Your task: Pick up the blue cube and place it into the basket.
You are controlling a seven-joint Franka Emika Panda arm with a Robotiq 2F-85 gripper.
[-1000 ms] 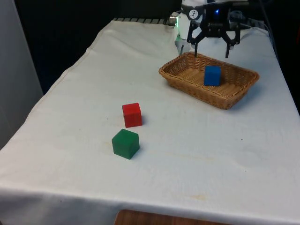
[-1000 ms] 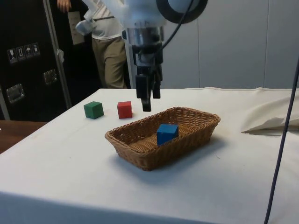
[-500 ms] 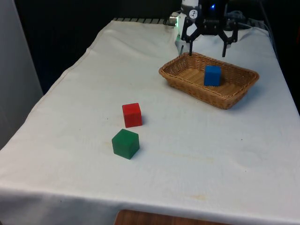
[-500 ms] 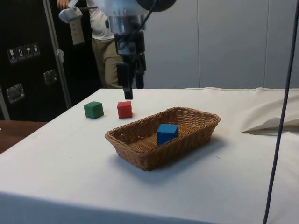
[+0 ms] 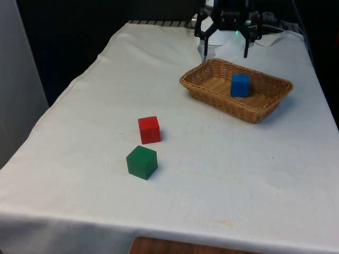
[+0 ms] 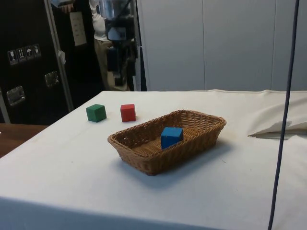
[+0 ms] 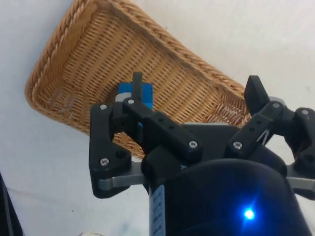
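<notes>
The blue cube [image 5: 240,84] [image 6: 171,137] [image 7: 146,92] lies inside the rectangular wicker basket [image 5: 212,98] [image 6: 144,158] [image 7: 54,59], leaning against its wall. My gripper [image 5: 225,50] [image 6: 120,72] [image 7: 195,86] hangs open and empty, well above the cloth and just outside the basket's near rim. Its fingers are spread wide with nothing between them. In the wrist view the cube sits far below, partly behind one fingertip [image 7: 137,78].
A red cube [image 5: 149,129] [image 6: 127,112] and a green cube [image 5: 141,162] [image 6: 96,112] stand close together on the white cloth, away from the basket. A bunched fold of cloth [image 6: 283,127] lies past the basket. A person [image 6: 103,43] stands behind the table.
The open gripper has risen and moved from over the basket toward the red and green cubes. The blue cube has stayed still in the basket.
</notes>
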